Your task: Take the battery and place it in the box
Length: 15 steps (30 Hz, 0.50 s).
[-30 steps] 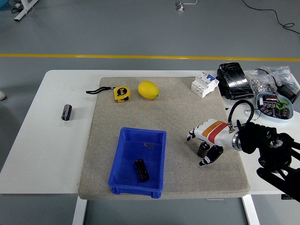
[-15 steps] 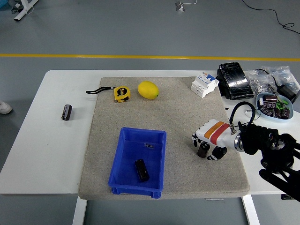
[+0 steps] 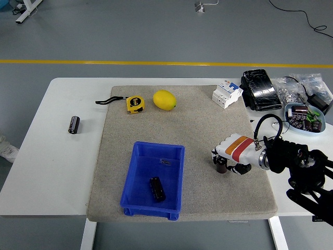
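Observation:
My right hand (image 3: 227, 162) is low over the right side of the grey mat, its fingers curled around a small dark battery (image 3: 221, 168) that stands on the mat. A blue box (image 3: 154, 179) sits at the mat's near middle, with one dark battery (image 3: 156, 188) lying inside it. Another dark battery (image 3: 74, 124) lies on the bare white table at the far left. The left hand is out of view.
A yellow tape measure (image 3: 135, 103) and a lemon (image 3: 164, 99) lie at the mat's far side. A white breaker block (image 3: 227, 93), a black pack (image 3: 259, 89), bags of parts (image 3: 304, 88) and a blue dish (image 3: 305, 117) crowd the table's right end.
My right hand's fingers have closed from spread to curled around the battery on the mat, and the hand has shifted slightly left.

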{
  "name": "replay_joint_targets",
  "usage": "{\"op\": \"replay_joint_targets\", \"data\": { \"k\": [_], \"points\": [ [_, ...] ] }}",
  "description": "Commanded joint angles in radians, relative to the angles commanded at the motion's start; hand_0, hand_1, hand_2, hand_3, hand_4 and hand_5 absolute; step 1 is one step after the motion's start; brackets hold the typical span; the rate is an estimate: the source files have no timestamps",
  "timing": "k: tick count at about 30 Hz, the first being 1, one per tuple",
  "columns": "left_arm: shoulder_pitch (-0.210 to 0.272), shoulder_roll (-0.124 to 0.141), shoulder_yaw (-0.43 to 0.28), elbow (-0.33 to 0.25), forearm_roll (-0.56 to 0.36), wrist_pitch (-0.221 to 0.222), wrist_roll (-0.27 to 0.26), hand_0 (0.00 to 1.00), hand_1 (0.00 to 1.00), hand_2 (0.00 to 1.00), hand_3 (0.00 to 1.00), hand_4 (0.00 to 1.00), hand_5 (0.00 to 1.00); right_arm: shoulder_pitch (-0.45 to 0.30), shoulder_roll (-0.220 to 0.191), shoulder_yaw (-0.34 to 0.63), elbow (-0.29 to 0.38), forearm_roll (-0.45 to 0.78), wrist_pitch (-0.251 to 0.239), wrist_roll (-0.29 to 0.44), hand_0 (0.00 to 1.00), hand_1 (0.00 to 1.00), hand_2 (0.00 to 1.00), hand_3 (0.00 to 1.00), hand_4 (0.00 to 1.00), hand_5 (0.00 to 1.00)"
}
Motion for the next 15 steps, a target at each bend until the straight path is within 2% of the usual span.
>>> {"op": "replay_joint_targets", "data": {
  "k": [7,15],
  "points": [
    [0.001,0.0,0.007,0.0,-0.01,0.0,-0.002,0.671,0.638,0.655,0.634,0.654,0.681,-0.001,0.002,-0.002,0.0,-0.006,0.014,-0.007,0.474,0.452,0.525,0.523,0.661,0.002],
    [0.004,0.001,0.004,0.0,-0.007,-0.001,0.0,0.671,0.639,0.655,0.634,0.654,0.682,0.002,0.002,0.003,0.004,0.0,0.015,-0.007,0.452,0.432,0.498,0.484,0.66,0.002]
  ]
}}
